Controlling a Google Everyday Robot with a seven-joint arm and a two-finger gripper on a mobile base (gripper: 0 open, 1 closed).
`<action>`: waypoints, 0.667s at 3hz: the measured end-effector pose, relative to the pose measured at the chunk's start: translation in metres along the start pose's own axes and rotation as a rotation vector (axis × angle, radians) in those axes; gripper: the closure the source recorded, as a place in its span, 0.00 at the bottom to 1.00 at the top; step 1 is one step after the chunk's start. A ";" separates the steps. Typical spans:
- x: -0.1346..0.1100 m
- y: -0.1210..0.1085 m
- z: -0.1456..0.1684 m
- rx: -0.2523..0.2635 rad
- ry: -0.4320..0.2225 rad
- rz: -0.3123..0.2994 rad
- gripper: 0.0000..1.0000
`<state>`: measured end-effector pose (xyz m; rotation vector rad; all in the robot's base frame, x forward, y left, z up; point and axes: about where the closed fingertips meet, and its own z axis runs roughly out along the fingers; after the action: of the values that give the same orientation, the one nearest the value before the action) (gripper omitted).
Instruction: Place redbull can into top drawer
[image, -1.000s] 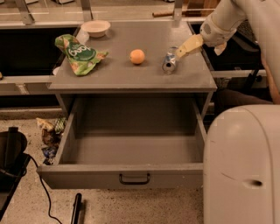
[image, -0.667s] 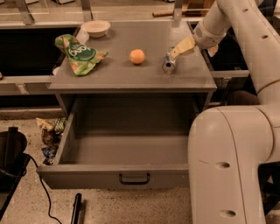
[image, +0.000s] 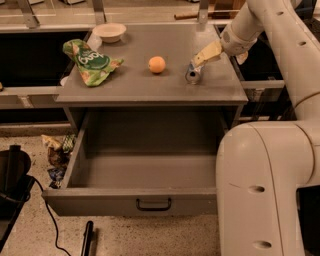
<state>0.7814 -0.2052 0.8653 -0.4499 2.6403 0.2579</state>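
The redbull can (image: 192, 73) lies on its side on the grey counter top (image: 150, 87), right of centre, its round end facing the camera. My gripper (image: 212, 55) hovers just right of and slightly above the can, one pale finger (image: 207, 52) reaching down toward it; the fingers look spread and hold nothing. The top drawer (image: 145, 167) below the counter is pulled fully out and is empty, its front panel and dark handle (image: 153, 204) nearest the camera.
An orange ball (image: 157, 64) sits left of the can, a green chip bag (image: 90, 62) farther left, a white bowl (image: 109, 31) at the back left. My white body (image: 265, 190) covers the drawer's right front corner. Wrappers (image: 56, 150) and a black cable lie on the floor at left.
My gripper has edged left and down, closer to the can. The can, ball, bag and drawer have not moved.
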 end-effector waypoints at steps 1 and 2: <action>-0.021 0.005 0.001 -0.015 -0.080 0.019 0.00; -0.038 0.009 0.006 0.018 -0.120 0.015 0.00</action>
<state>0.8130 -0.1846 0.8781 -0.3966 2.5281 0.2573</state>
